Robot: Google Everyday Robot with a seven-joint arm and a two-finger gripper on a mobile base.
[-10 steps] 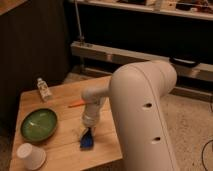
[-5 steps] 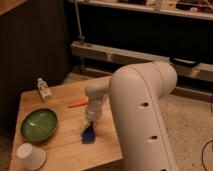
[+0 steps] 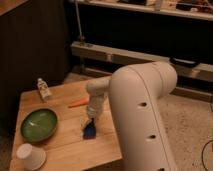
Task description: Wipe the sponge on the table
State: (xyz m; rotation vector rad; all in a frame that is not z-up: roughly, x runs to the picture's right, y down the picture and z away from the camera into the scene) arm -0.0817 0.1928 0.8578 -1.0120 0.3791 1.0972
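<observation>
Now, with my gripper (image 3: 90, 121) pinching the sponge (image 3: 90, 132) just right of the bowl (image 3: 39, 124), I should press it flat on the tabletop (image 3: 65, 150) and stroke evenly.

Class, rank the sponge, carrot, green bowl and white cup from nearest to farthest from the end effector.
1. sponge, right under the end effector
2. carrot, just behind
3. green bowl, image-left
4. white cup, front-left corner
</observation>
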